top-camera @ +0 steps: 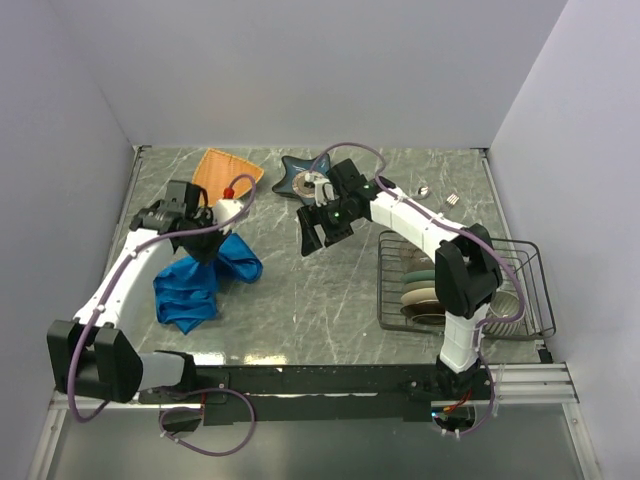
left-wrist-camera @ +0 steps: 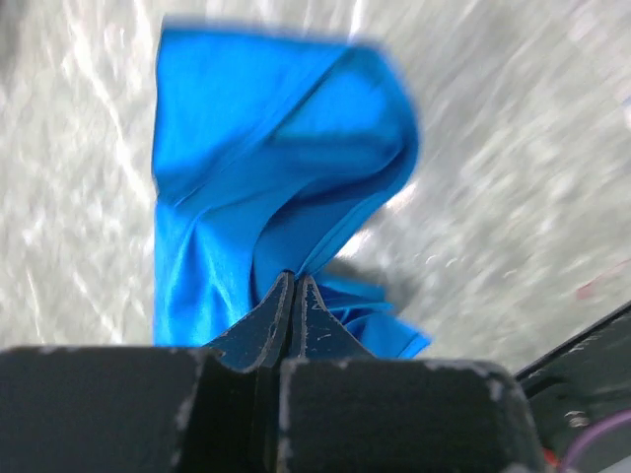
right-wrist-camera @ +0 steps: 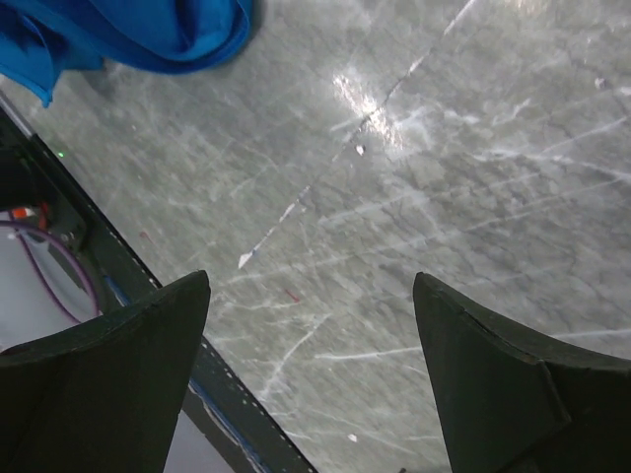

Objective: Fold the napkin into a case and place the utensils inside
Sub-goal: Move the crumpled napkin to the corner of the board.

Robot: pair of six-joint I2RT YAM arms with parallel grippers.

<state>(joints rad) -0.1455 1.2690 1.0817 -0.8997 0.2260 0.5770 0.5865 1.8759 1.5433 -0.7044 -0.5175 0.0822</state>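
The bright blue napkin (top-camera: 190,290) is bunched at the left of the table, one part lifted. My left gripper (top-camera: 208,248) is shut on a fold of the napkin (left-wrist-camera: 266,168), and the cloth hangs from the left gripper's (left-wrist-camera: 294,278) tips. My right gripper (top-camera: 320,232) hovers open over bare table mid-scene. In the right wrist view the right gripper (right-wrist-camera: 311,286) holds nothing, and the napkin (right-wrist-camera: 148,30) shows at top left. Two small silver pieces (top-camera: 424,188) (top-camera: 452,199) lie at the back right. They are the utensils.
An orange triangular dish (top-camera: 225,168) and a dark star-shaped dish (top-camera: 292,180) sit at the back. A black wire rack (top-camera: 520,290) holding plates stands at the right. Grey walls close the table on three sides.
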